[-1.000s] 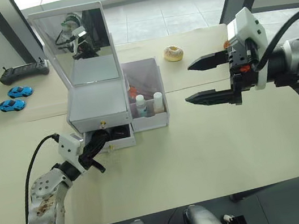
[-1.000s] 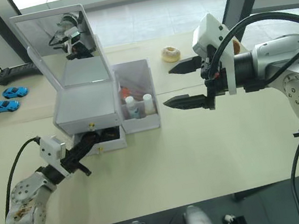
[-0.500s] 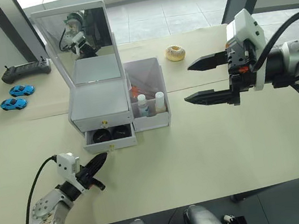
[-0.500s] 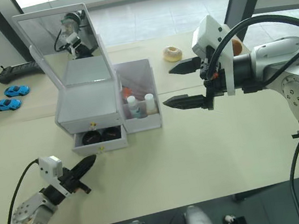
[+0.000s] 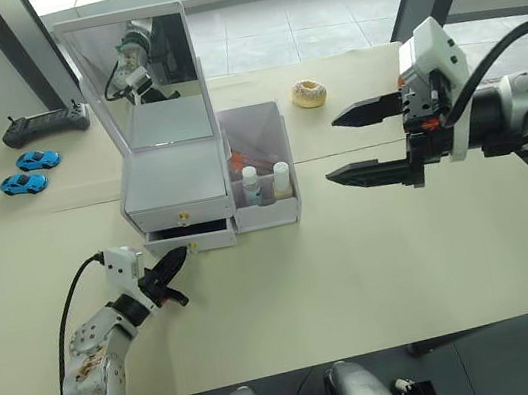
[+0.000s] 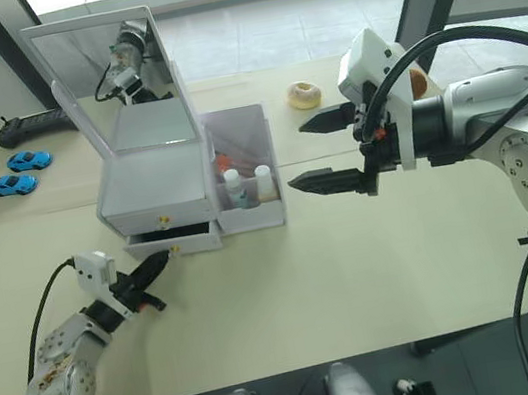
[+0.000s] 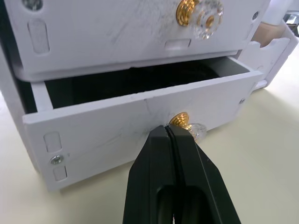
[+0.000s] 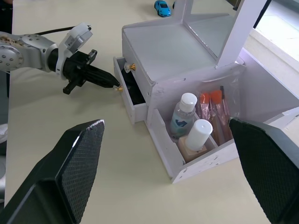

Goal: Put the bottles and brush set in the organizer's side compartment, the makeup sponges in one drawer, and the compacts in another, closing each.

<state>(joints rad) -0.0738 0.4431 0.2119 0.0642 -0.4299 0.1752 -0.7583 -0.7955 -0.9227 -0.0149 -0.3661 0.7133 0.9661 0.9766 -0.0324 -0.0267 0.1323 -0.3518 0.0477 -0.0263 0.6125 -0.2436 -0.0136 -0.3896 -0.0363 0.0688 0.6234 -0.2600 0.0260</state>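
Pushing with closed fingertips, the left hand [image 7: 174,135] now presses the gold knob [image 7: 184,122] of the lower drawer [image 5: 190,238], which stood well open half a second ago with both compacts showing and is now about half shut; the last closing is still under way. The bottles [image 8: 190,122] and brush set [image 8: 214,113] stand in the side compartment [image 5: 261,166] of the organizer [image 5: 176,187]. The right hand [image 5: 366,140] hovers open, empty. A doughnut toy [image 5: 307,94], toy cars [image 5: 27,171] and controller [image 5: 44,123] lie on the pale bench [image 5: 358,273], beside large windows.
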